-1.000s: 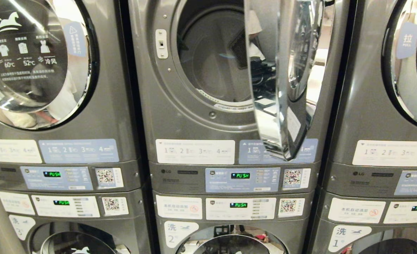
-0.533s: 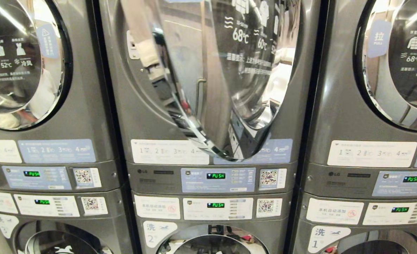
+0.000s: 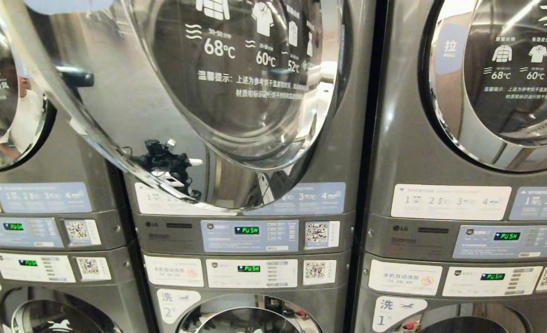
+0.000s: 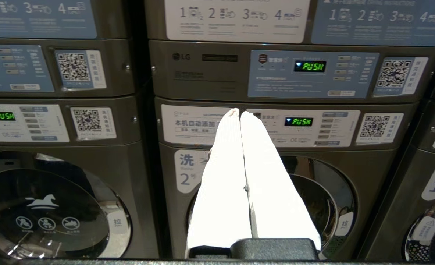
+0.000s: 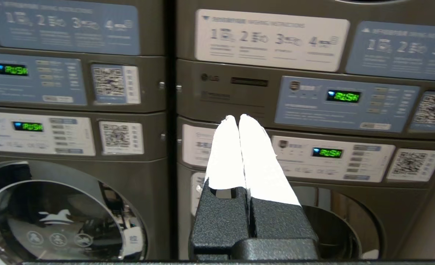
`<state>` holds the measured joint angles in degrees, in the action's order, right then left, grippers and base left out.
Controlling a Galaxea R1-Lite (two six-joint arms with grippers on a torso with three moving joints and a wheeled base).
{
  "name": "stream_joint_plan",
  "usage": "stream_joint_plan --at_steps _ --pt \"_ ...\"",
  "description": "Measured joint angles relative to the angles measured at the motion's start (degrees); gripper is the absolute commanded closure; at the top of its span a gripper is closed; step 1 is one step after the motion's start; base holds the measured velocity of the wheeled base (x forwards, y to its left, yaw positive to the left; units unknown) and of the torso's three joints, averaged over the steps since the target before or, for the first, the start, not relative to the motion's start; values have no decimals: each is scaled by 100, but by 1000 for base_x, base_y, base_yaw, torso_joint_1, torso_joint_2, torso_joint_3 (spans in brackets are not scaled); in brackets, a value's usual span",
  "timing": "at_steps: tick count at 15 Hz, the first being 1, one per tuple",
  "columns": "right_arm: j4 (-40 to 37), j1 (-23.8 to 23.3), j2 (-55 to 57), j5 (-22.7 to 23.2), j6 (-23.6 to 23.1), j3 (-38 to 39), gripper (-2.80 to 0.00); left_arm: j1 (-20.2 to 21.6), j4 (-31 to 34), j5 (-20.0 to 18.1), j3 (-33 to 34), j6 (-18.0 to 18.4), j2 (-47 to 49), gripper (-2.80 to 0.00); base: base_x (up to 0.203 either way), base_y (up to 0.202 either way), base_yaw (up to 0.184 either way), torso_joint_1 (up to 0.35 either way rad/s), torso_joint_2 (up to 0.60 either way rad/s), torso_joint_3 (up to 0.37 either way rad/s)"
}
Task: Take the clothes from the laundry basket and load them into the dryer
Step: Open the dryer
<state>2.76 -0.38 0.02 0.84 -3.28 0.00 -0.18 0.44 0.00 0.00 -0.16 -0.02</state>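
Observation:
The middle upper dryer [image 3: 356, 138] has its round glass door [image 3: 236, 83] swung out, its printed outer face towards me, covering the drum opening. No clothes and no laundry basket are in view. Neither arm shows in the head view. In the left wrist view my left gripper [image 4: 239, 112] is shut and empty, its white fingers [image 4: 221, 176] pressed together and pointing at the lower machine marked 2 [image 4: 188, 169]. My right gripper [image 5: 238, 117] is likewise shut on nothing, facing a lower machine's control panel [image 5: 327, 152].
Stacked grey machines fill the view: one column on the left [image 3: 42, 199], one on the right [image 3: 463, 203], each with a closed round door. Lit green displays [image 3: 247, 230] sit on the panels. The open door's chrome rim [image 3: 83, 134] juts out across the left column.
The whole picture has shifted left, so the camera moved right. The middle door, edge-on with the drum visible before, now shows its broad outer face and hides the drum.

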Motion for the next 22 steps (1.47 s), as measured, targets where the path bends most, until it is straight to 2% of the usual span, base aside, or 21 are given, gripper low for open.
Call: stream_joint_plan --at_steps 7,22 --pt "-1 2 0 0 0 0 0 2 2 0 0 -6 0 0 0 -178 1 2 3 4" --pt "-9 0 0 1 -2 0 0 -2 7 0 0 -24 0 0 0 0 0 0 0 0"
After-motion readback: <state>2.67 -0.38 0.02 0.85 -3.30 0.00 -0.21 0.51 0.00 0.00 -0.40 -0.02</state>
